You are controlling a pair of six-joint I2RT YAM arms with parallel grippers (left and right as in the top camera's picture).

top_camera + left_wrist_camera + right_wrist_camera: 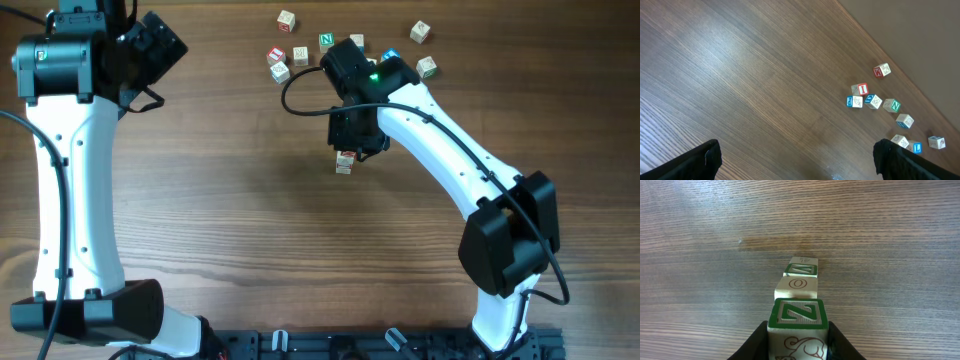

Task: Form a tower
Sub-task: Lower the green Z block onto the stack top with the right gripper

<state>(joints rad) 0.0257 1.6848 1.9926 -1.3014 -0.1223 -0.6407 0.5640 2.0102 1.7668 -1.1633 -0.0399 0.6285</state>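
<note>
I see right end effector (799, 341) gripping the green-faced top cube of the tower (798, 284), mid-bench (220, 200); left end effector (797, 162) wide, empty, well apart; loose cubes (300, 55) beyond

Reads green Z, then O, then green W along the tower (798, 283). Shows green N on one loose cube (895, 105), red I on another loose cube (862, 88).

Open tabletop (220, 200) left and robot-side of the tower (345, 162); loose cubes (300, 55) in a scatter on its far side.
</note>
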